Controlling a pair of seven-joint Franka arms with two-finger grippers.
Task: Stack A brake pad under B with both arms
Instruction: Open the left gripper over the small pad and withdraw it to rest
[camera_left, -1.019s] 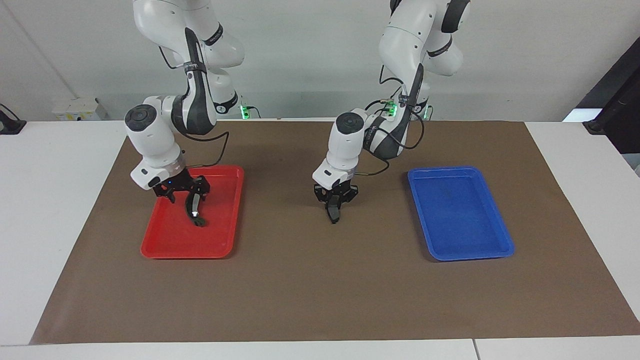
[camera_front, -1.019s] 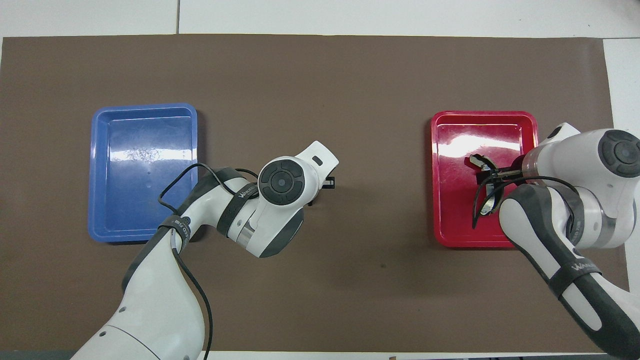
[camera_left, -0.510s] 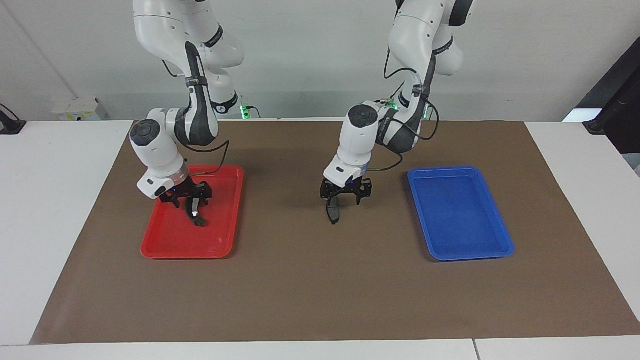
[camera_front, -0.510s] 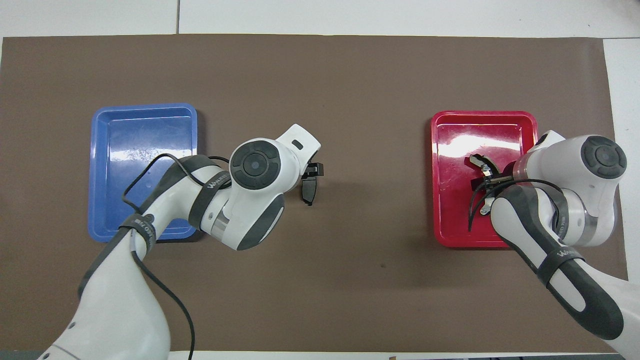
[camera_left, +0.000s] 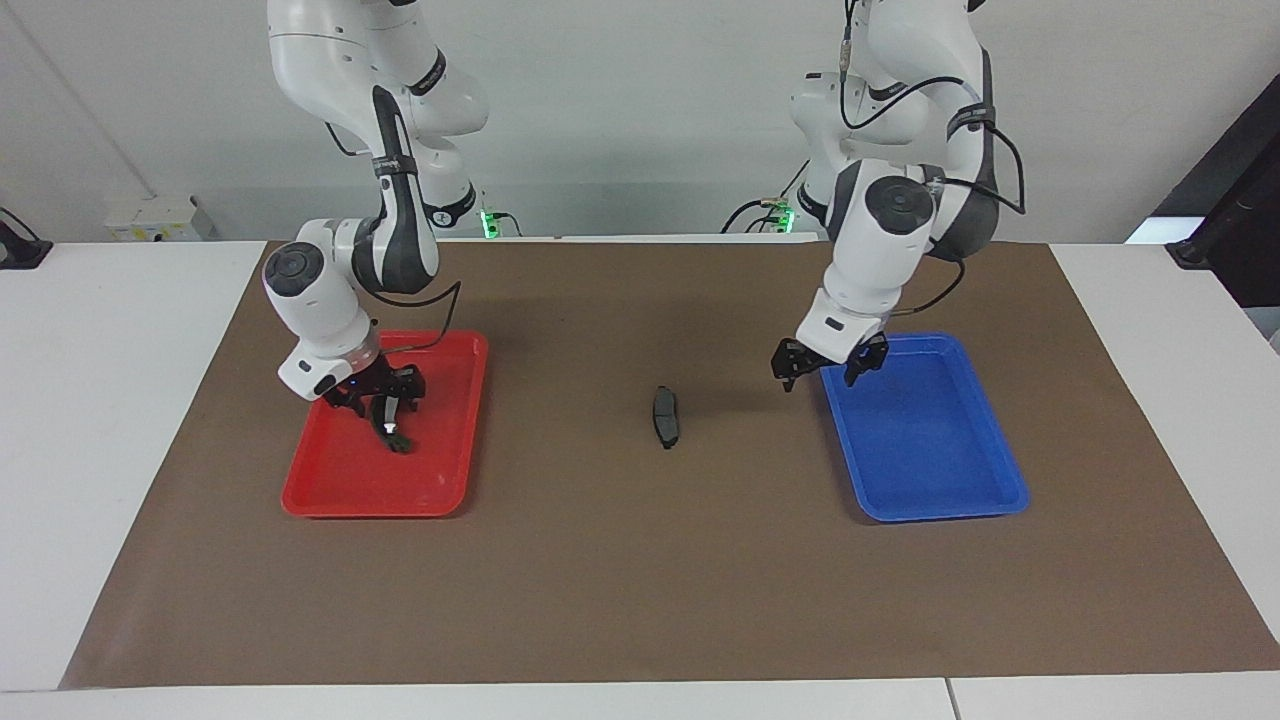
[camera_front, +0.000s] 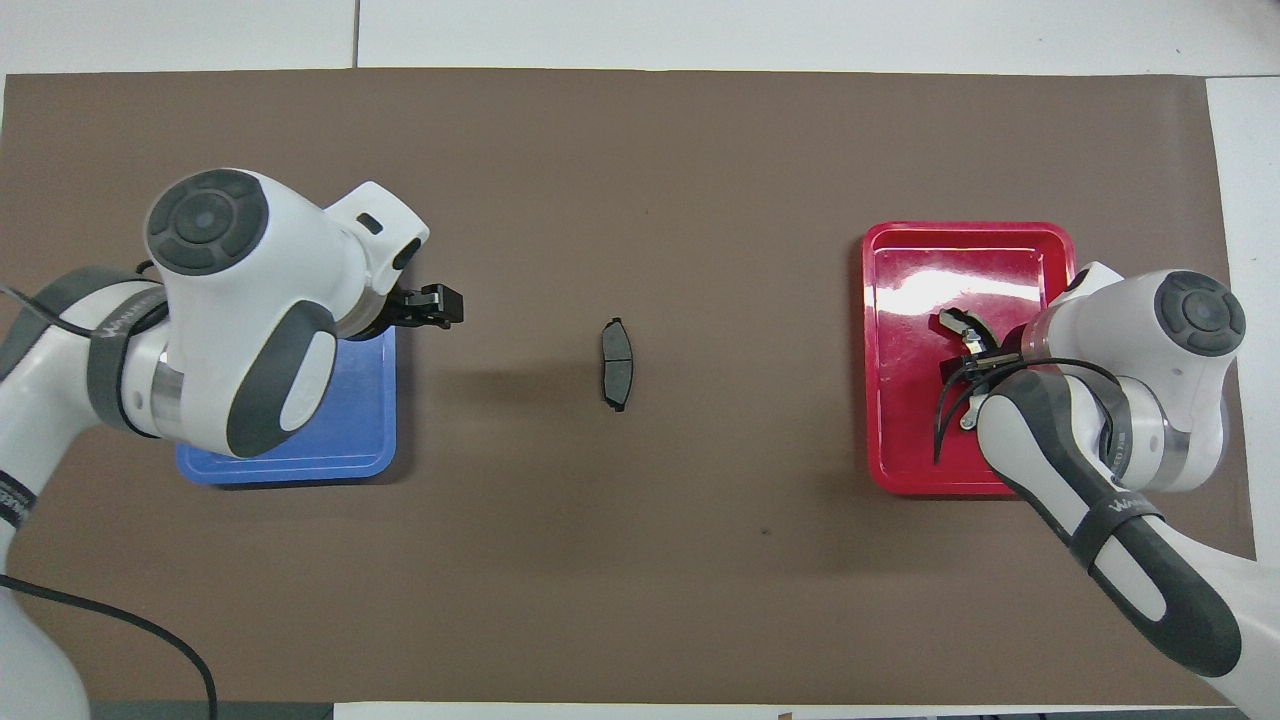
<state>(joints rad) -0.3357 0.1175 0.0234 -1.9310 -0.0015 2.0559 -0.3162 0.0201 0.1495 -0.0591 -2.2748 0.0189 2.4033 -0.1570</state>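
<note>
Facing view: high camera across the desk (camera_left: 120, 420), looking back at both robots and down onto the whole brown mat (camera_left: 640, 580), set well back. Overhead view: high above the robots' end, aimed steeply down and forward, closer in, mat (camera_front: 640, 160) filling the frame. Shared ground, half a turn apart: mat, red tray (camera_left: 440, 495) (camera_front: 880, 400), blue tray (camera_left: 990, 495) (camera_front: 300, 465).
</note>
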